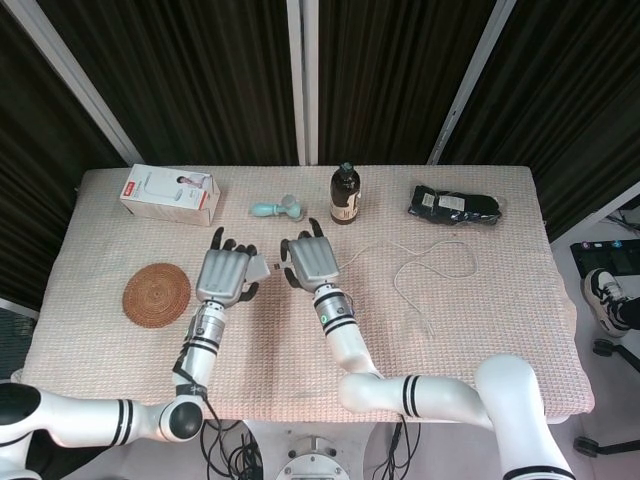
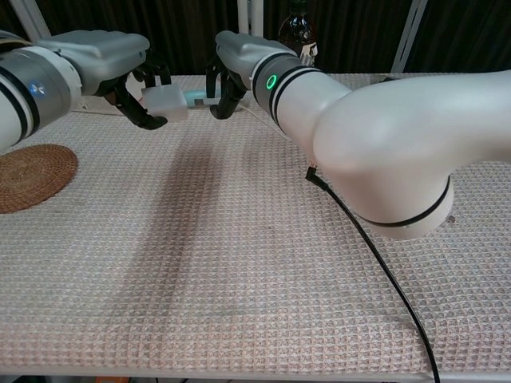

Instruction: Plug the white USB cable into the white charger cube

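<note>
Gripping charger cube (image 2: 166,104) — left hand (image 1: 224,275); right hand (image 1: 311,262) pinches USB plug (image 2: 200,102), chest view only.

I've got the white charger cube (image 2: 166,104) up off the table, pinched in my left hand (image 1: 224,274); in the chest view it shows as a small pale block with rounded edges, poking out past the fingers toward the right. From the head view only a corner of it peeks out (image 1: 257,267). The white USB cable (image 1: 432,272) trails in a loose loop across the cloth on the right side, its far end lying free on the table. Its plug end runs up into my right hand (image 1: 310,262), just beside the cube; the plug itself I can't make out.
</note>
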You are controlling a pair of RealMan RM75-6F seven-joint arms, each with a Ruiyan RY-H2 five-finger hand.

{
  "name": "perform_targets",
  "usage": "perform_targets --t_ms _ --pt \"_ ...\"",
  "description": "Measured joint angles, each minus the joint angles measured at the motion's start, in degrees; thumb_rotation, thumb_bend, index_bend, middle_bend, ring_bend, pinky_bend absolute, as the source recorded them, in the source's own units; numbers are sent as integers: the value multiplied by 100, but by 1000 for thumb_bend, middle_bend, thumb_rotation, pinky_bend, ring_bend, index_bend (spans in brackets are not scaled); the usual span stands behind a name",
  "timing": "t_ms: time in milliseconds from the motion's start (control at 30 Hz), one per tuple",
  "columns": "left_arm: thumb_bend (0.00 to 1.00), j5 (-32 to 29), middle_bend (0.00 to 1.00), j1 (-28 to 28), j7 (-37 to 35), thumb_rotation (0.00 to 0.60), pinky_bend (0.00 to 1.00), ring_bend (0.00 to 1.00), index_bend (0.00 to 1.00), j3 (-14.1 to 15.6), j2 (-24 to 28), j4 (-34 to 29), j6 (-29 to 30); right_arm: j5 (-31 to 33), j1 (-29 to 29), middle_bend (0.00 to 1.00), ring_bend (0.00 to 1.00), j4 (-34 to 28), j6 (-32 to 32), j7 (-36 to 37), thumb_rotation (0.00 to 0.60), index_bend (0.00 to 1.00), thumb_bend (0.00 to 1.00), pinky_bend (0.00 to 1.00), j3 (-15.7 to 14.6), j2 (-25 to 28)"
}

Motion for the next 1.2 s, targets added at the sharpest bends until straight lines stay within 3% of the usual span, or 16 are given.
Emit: perform_targets --t_ms 1200 --pt "308 -118 428 -238 212 529 0 219 405 -1 -147 44 73 173 119 526 290 263 -203 1 600 626 340 0 225 -188"
